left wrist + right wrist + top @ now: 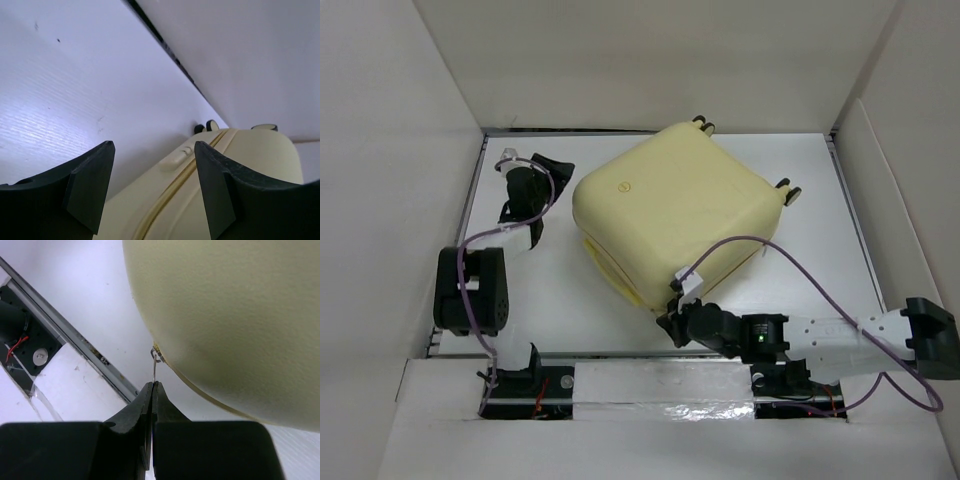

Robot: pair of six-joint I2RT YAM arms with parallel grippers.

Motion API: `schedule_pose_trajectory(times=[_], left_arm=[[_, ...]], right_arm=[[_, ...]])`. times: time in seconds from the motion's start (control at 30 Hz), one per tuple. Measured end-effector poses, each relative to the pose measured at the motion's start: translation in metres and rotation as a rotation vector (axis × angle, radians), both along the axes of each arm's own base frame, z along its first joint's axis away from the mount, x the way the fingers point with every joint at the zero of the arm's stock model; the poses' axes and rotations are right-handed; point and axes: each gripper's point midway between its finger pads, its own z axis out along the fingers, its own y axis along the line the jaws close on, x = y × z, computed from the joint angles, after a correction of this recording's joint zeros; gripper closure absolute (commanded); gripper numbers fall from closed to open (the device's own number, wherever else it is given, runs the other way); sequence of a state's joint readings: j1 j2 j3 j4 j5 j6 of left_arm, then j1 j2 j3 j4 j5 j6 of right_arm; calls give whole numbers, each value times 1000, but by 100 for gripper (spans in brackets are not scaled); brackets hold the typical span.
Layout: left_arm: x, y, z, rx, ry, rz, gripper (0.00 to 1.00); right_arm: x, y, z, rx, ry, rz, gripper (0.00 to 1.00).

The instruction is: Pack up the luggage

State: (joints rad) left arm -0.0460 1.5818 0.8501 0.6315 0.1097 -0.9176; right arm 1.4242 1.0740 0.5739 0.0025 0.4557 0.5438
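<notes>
Squarely on the white tabletop (570,310): small pale-yellow hard-shell luggage (670,210) with rounded corners, closed, lying flat on a broad side, turned askew. Cream-and-black caster wheels (788,190) along the luggage's far-right edge, pointing away from the arm bases.

Left of the luggage, just beside its far-left corner: left gripper (550,203), black fingers (90,185) spread wide, nothing clamped between them, aimed at the shell. From the left wrist view, the luggage's side and raised zip seam (167,197) framed in the gap between the two fingers. Contact between pads and shell not discernible.

At the luggage's near corner, down by the seam: right gripper (152,386), black jaws pressed fully together, pinching a thin metal zipper pull (155,371). Pull standing straight between fingertips and shell, small ring (157,356) at its end hooked at the seam on the luggage's lower edge. Right arm stretched low along the near side of the luggage, purple cable (770,243) arching over the near-right part of the shell.
</notes>
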Motion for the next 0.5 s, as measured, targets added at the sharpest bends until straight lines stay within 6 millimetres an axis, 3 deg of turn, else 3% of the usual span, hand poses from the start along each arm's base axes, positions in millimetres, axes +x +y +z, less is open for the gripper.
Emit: schedule_pose_trajectory(times=[0.1,0.23,0.33,0.5], left_arm=[[11,-16,-27,-27,61,-82,39],[10,-42,-44,-39,94,-175,39],[-1,-67,-48,-34,71,-226,40],[-41,-83,-66,-19,56,-221,41]], right_arm=[[-1,-8,5,12,0,-5,100],[2,-34,10,50,19,-42,100],[2,-61,13,104,51,-70,100],[5,-107,12,139,94,-115,100]])
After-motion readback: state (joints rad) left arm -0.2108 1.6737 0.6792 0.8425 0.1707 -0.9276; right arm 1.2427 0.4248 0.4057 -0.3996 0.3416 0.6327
